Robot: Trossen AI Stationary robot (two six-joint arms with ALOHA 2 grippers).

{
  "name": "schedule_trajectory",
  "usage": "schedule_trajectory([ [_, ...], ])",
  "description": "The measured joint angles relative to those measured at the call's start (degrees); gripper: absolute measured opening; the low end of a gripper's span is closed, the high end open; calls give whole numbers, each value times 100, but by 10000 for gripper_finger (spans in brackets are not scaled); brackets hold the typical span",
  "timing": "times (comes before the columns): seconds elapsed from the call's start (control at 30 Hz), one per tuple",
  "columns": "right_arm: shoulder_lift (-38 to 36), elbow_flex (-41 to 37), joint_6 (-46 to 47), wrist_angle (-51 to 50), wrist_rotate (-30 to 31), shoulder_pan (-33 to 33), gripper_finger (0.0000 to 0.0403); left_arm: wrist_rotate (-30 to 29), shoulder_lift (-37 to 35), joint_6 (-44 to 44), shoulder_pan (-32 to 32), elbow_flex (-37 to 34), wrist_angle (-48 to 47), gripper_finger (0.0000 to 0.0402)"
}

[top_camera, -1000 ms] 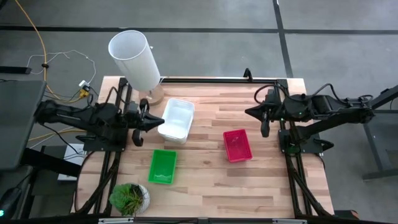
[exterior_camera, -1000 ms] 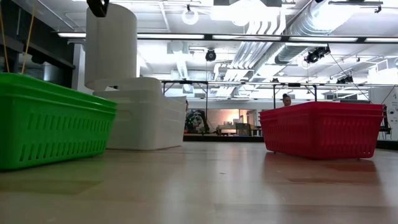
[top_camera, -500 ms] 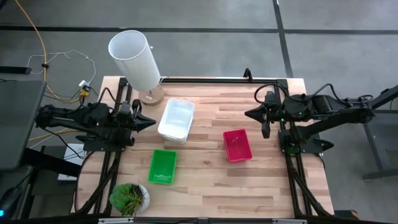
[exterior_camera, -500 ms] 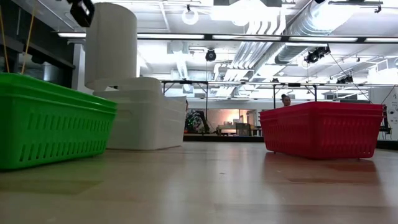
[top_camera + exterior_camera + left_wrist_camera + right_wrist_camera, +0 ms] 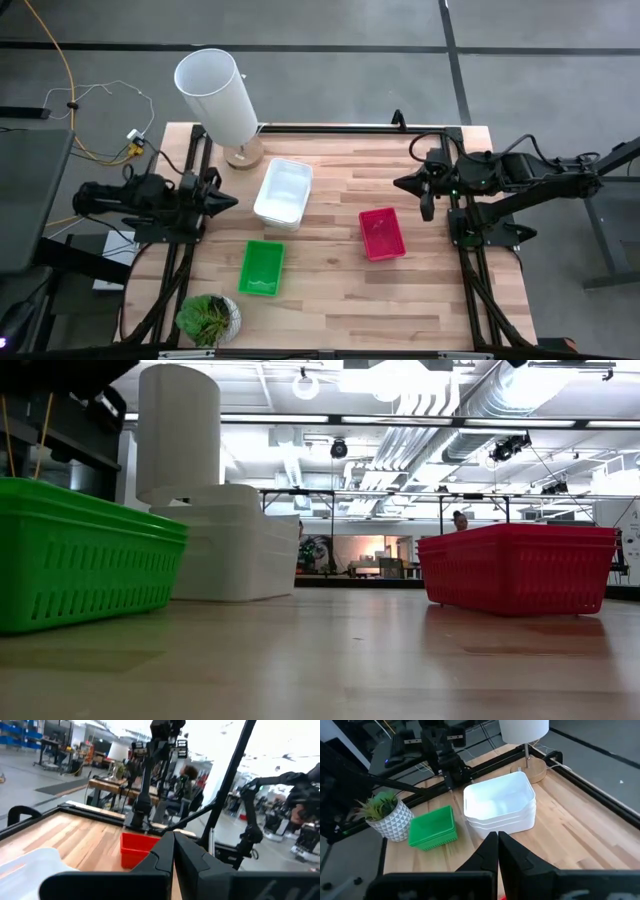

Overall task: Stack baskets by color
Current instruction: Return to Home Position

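Nested white baskets (image 5: 283, 191) rest bottom-down on the table's far left part and show in the right wrist view (image 5: 501, 805). A green basket (image 5: 261, 267) sits near the front left, a red basket (image 5: 382, 232) right of the middle; how many are nested in each I cannot tell. My left gripper (image 5: 232, 201) is shut, pulled back at the left edge, left of the white baskets and apart from them. My right gripper (image 5: 427, 210) is shut, held above the right edge, clear of the red basket.
A tall white cylinder lamp (image 5: 218, 95) on a round wooden base stands at the far left corner. A small potted plant (image 5: 208, 318) sits at the near left corner. Bare wood lies between the baskets and along the front. A person (image 5: 460, 520) shows far off in the room.
My left gripper has drawn back from the white baskets toward the table's left edge and sunk lower, staying shut. The baskets have not moved.
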Motion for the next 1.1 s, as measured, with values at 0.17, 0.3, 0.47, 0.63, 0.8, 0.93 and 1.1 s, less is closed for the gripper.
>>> schedule_trajectory([
  [0.17, 2, 0, 126, -2, -9, 0, 0, -46, -299, 0, 4, -188, -331, 0],
  [0.3, 2, 0, 125, -3, -10, 0, 0, 43, -306, -117, 4, -353, -325, 0],
  [0.47, 2, 0, 128, -2, -17, 0, 0, 91, -299, -284, 4, -808, 14, 0],
  [0.63, 2, 0, 128, -2, -22, 0, 0, -69, -302, -426, 4, -1470, 999, 0],
  [0.8, 0, 0, 121, -4, -46, 0, 0, -298, -303, -317, 7, -1465, 887, 0],
  [0.93, 0, 0, 80, -12, -46, 0, 0, -315, -292, -208, 7, -1467, 851, 0],
  [1.1, 0, 0, 76, -20, -125, 0, 0, -297, -284, -154, 7, -1467, 842, 0],
])
